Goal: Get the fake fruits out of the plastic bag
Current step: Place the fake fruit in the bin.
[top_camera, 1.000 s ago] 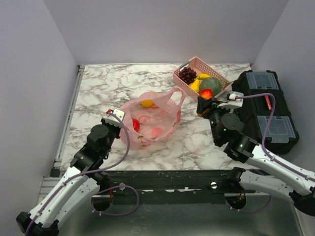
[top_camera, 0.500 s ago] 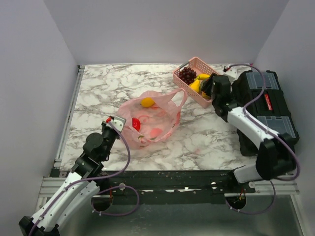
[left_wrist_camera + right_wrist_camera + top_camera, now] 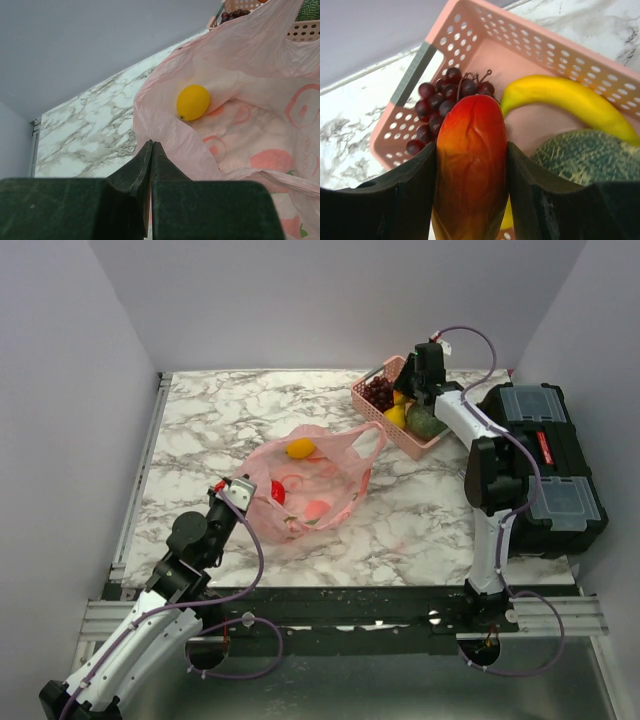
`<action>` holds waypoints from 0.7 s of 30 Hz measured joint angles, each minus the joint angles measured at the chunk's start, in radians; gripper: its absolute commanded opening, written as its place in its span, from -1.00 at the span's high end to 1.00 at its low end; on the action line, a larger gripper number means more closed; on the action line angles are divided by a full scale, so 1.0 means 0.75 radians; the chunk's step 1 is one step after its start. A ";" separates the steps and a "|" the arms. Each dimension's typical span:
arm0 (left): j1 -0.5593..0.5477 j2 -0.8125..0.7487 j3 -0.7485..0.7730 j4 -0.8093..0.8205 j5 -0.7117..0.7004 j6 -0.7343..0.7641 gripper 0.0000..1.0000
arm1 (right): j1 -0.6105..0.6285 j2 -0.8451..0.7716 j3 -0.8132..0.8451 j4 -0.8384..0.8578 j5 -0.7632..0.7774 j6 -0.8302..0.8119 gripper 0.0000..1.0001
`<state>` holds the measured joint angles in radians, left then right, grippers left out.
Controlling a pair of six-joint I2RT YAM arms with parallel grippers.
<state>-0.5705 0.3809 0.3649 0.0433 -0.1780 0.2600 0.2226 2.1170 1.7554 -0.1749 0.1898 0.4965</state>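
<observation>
Right, nearest the bases, the left pincer (image 3: 238, 491) sits at the near-left rim of the plastic bag (image 3: 322, 492). On the left wrist view its jaws are pressed together to a thin line right against the pink film. Whether any film is caught between them, I cannot tell.

The bag lies slumped open in the middle of the marble table (image 3: 200, 420). A round yellow fruit (image 3: 193, 102) rests inside against the far wall. A red fruit (image 3: 277, 493) shows through the plastic near the left pincer.

Further back, the right arm stretches out over the pink lattice basket (image 3: 398, 366) at the far right of the table. The right pincer (image 3: 472, 150) is part-open and clamped on a red-and-yellow fruit (image 3: 470, 175), one finger on each side, held above the basket.

Below it in the basket lie the grape bunch (image 3: 440, 102) to the left, the banana (image 3: 560, 95) to the right and the green melon (image 3: 580, 155) nearest the camera. A black toolbox (image 3: 545, 465) sits at the right edge.
</observation>
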 measured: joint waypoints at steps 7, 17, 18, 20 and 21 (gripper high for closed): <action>0.000 0.004 0.000 0.010 -0.004 -0.040 0.64 | -0.031 0.120 0.169 -0.125 0.005 -0.042 0.08; 0.000 -0.015 0.001 0.024 -0.016 -0.085 0.12 | -0.028 0.173 0.250 -0.193 0.010 -0.128 -0.57; 0.000 -0.015 0.002 0.022 -0.015 -0.089 0.10 | -0.028 0.173 0.250 -0.192 0.010 -0.132 -0.61; 0.000 -0.015 0.005 0.015 -0.010 -0.094 0.05 | -0.027 0.173 0.249 -0.189 0.010 -0.147 -0.64; 0.000 -0.015 0.007 0.012 -0.008 -0.097 0.02 | -0.027 0.173 0.249 -0.189 0.010 -0.147 -0.65</action>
<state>-0.5705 0.3695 0.3698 0.0525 -0.1837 0.1875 0.2020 2.2467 1.9419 -0.3164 0.1970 0.3862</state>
